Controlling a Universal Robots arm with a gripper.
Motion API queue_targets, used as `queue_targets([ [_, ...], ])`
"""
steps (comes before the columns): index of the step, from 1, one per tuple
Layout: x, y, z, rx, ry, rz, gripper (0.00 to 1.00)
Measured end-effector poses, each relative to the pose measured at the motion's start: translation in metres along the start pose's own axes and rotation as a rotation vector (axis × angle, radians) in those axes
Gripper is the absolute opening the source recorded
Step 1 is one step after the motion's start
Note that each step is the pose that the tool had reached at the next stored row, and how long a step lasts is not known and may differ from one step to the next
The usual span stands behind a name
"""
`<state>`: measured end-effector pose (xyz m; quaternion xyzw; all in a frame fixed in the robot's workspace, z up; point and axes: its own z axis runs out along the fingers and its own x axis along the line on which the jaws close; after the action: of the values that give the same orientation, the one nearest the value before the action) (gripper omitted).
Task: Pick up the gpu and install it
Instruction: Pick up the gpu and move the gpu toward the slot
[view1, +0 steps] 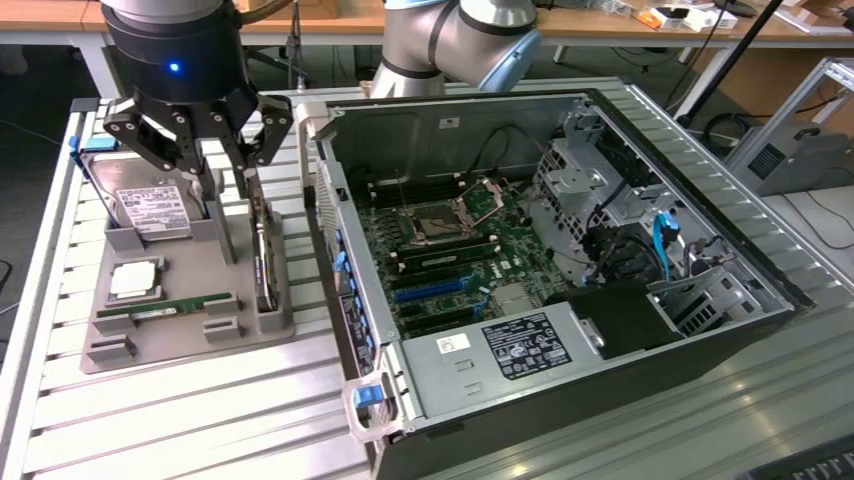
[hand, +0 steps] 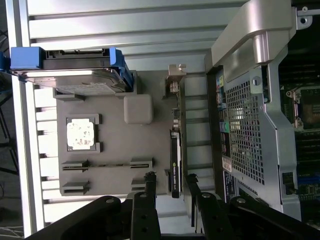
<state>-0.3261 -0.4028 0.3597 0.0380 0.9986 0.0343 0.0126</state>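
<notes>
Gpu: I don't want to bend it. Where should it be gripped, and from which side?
Pinch the gpu across its flat faces near the upper edge, coming straight down: it stands on edge in the tray slot, lower edge held, with the case close beside it.

This is a robotics lab or workshop. My table (view1: 174, 420) is built of slatted aluminium profile. Right of centre in the exterior view, an opened computer case (view1: 441, 120) lies on it with its motherboard (view1: 454, 240) bare. At left a grey fixture (view1: 160, 345) holds loose computer parts. Cluttered wooden benches (view1: 601, 25) cross the top edge, behind my arm's grey-and-blue joint (view1: 467, 40). An aluminium frame (view1: 821, 100) stands at upper right.
</notes>
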Motion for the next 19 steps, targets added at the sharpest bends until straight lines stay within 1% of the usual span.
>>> queue_targets([
  [9,0.0002,-0.0004,0.0026,0.0,-0.0001,0.0,0.36],
  [11,0.0002,-0.0008,0.0049,0.0,-0.0001,0.0,0.36],
  [15,0.0003,-0.0009,0.0054,0.0001,0.0,0.0,0.36],
  [17,0.0003,-0.0012,0.0081,0.0,-0.0001,0.0,0.36],
  [19,0.0003,-0.0012,0.0084,0.0,-0.0001,0.0,0.36],
])
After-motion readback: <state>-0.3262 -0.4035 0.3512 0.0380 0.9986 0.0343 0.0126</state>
